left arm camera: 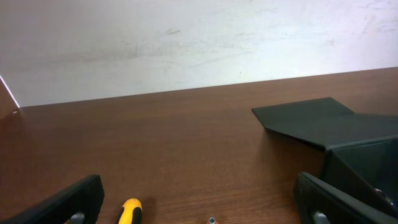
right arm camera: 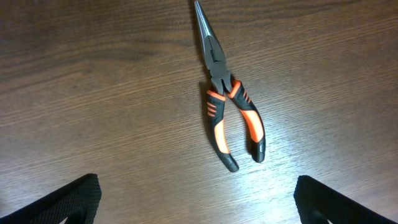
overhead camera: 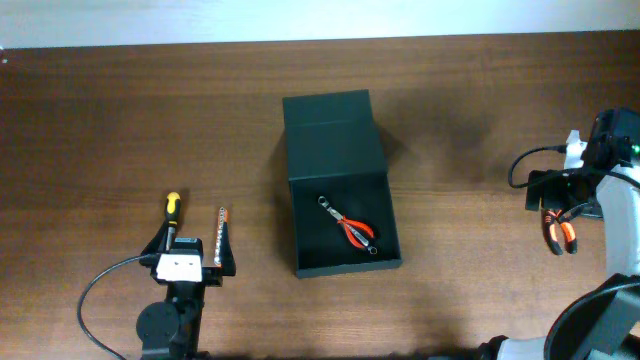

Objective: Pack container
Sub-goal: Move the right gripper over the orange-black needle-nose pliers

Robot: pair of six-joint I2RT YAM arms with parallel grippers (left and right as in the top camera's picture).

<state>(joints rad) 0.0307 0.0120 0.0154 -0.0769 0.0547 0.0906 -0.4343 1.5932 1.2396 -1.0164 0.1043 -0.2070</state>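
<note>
midway along the table [overhead camera: 100,120] the container [overhead camera: 335,180] lies open, free room all round. left gripper [overhead camera: 193,248], jaws wide, sits by a screwdriver [overhead camera: 171,208]; right gripper [right arm camera: 198,202], also wide, hangs over orange pliers [right arm camera: 227,112] near the edge.

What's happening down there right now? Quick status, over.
Both grippers open: left gripper by the yellow screwdriver, right gripper above orange-handled pliers on the table. Container open, red pliers inside. Nothing blocking it.

The container [overhead camera: 330,120] is matt, the table [overhead camera: 100,120] smooth wood grain, the pliers [right arm camera: 221,87] dull metal with plastic-looking grips.
</note>
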